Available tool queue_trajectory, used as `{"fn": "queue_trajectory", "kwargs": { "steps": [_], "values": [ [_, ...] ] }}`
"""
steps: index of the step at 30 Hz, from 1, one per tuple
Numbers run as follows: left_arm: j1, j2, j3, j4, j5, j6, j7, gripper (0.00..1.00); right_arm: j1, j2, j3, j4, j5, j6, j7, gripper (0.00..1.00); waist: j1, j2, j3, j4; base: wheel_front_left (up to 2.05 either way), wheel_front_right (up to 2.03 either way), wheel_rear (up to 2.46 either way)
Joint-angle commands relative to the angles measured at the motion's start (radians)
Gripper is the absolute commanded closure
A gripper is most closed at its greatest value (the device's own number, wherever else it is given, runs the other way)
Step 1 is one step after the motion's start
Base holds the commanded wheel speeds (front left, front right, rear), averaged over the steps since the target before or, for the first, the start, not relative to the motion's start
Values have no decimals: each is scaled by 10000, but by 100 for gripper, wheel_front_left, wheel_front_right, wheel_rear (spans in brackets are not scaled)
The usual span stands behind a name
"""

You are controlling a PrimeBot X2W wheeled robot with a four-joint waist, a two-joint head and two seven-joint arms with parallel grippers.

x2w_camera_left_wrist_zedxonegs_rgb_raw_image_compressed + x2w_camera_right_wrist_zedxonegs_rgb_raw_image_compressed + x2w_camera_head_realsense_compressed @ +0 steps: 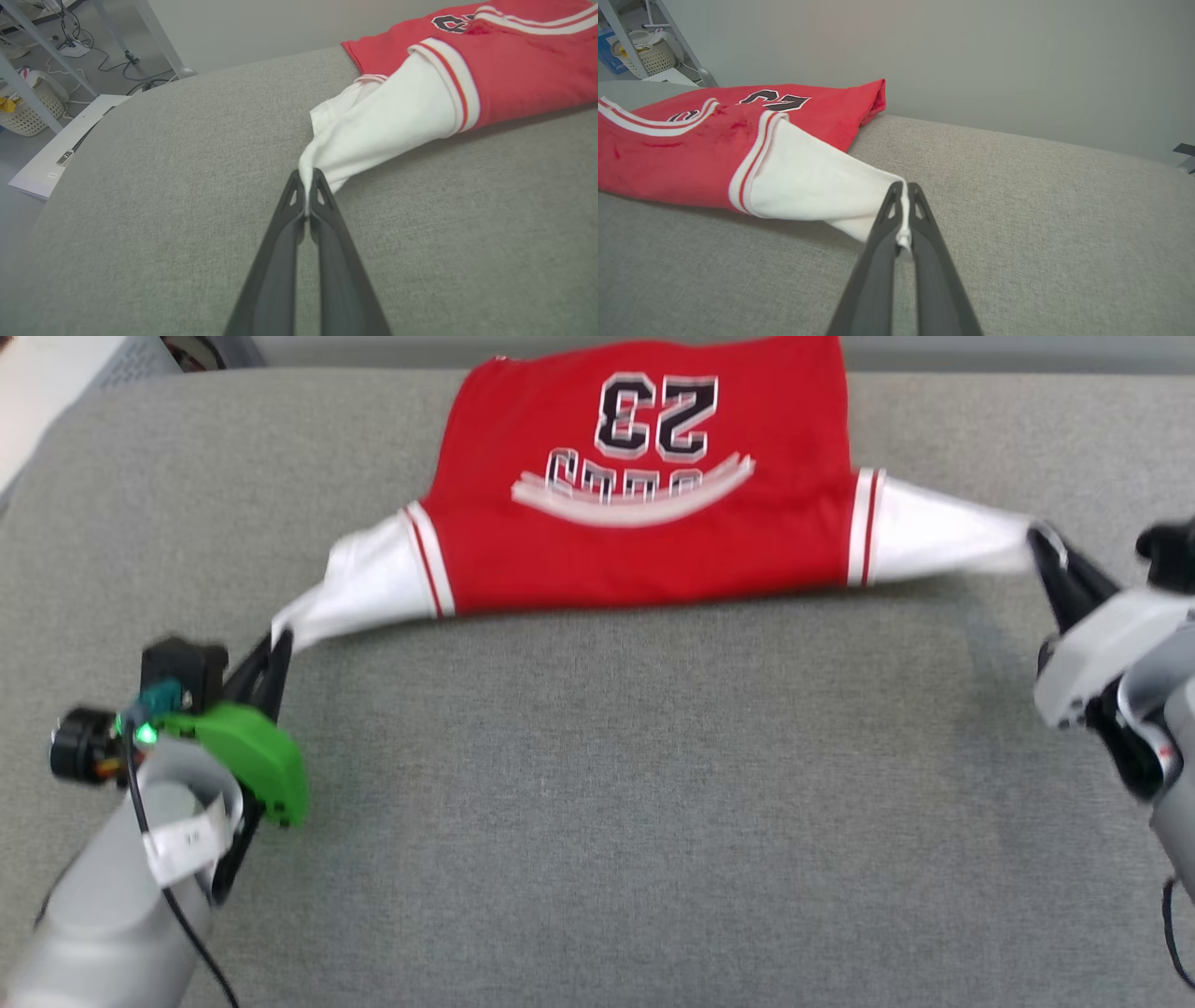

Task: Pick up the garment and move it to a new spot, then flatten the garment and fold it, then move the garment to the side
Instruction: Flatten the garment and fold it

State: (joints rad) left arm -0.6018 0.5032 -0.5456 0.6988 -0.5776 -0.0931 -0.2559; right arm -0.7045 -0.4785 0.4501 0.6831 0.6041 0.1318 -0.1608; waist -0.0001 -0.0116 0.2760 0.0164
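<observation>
Soft cloth on a coarse grey weave
The garment [644, 551] is seen as matt knitted cloth with ribbed trim; the surface [597, 803] is covered in rough, matt grey fabric. The jaws of the left gripper [306, 175] and right gripper [903, 185] are formed of smooth, dark, matt plastic.

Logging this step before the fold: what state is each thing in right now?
garment: lying chest print up on the grey surface.
left sleeve: stretched outward, tip pinched.
right sleeve: stretched outward, tip pinched.
left gripper: shut on the left sleeve tip.
right gripper: shut on the right sleeve tip.
</observation>
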Motion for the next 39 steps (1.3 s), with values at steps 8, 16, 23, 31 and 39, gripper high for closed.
{"fn": "queue_trajectory", "kwargs": {
  "steps": [8, 16, 23, 31, 39],
  "values": [
    [2758, 613, -156, -1461, -378, 558, 243, 100, 2542, -1275, 744, -1428, 1141, -11, 356, 100, 1, 116, -1734, 19, 0, 0, 0],
    [4545, 1240, -301, -2835, -652, 967, 781, 100, 4333, -2189, 918, -2783, 2198, -11, 1067, 100, 1, 116, -2422, -16, 0, 0, 0],
    [6095, 1727, -324, -4160, -1027, 1378, 1119, 100, 5727, -2979, 1107, -3972, 3057, -11, 1978, 100, 1, 116, -2799, -49, 0, 0, 0],
    [7163, 1976, -596, -5367, -1291, 1798, 1875, 100, 6921, -3351, 987, -4536, 3987, -11, 2985, 100, 1, 116, -2952, -46, 0, 0, 0],
    [7023, 1873, -606, -6077, -1307, 2020, 2043, 100, 7124, -3366, 631, -4900, 4139, -11, 3109, 67, 1, 116, -2767, 39, 0, 0, 0]
  ]
}}
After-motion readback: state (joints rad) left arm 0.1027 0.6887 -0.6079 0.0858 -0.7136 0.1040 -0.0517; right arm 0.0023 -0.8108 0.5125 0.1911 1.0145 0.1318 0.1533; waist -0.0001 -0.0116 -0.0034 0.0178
